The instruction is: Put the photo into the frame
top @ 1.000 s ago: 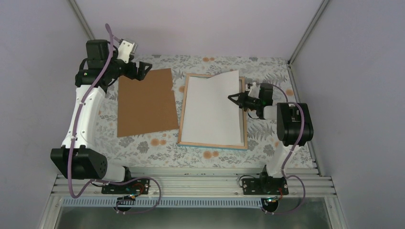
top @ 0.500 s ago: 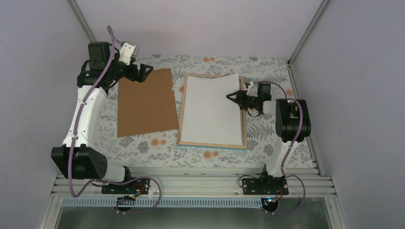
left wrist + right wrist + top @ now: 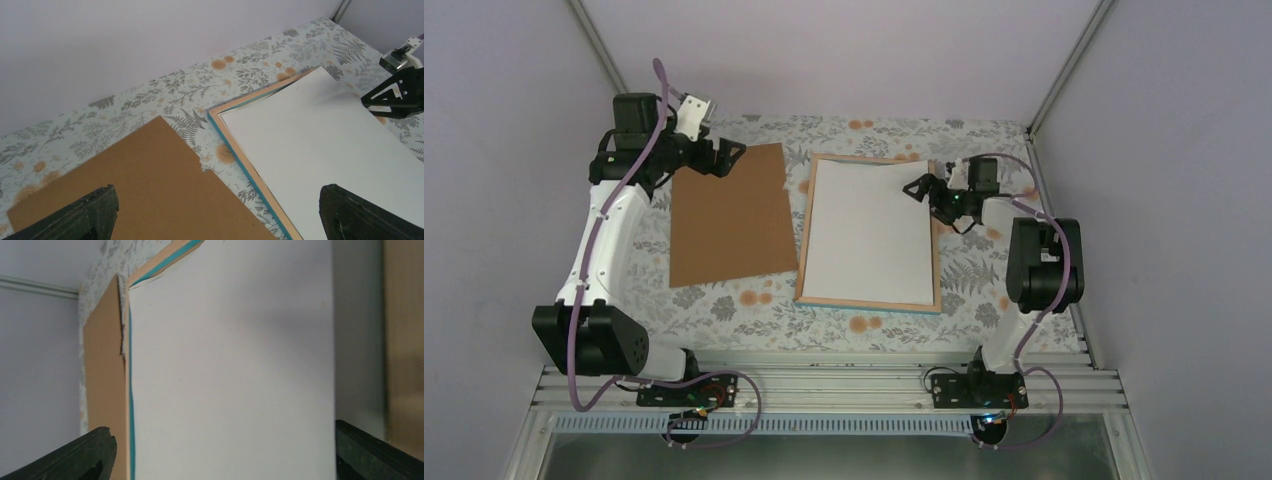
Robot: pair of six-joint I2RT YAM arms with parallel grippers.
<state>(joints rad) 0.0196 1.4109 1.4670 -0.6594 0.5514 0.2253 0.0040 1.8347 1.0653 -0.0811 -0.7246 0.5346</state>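
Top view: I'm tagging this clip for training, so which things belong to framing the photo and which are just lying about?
Part of the job:
the photo, white back up
the frame under it
the right pincer, open by the photo's right edge

Lying about:
the brown backing board, left of the frame
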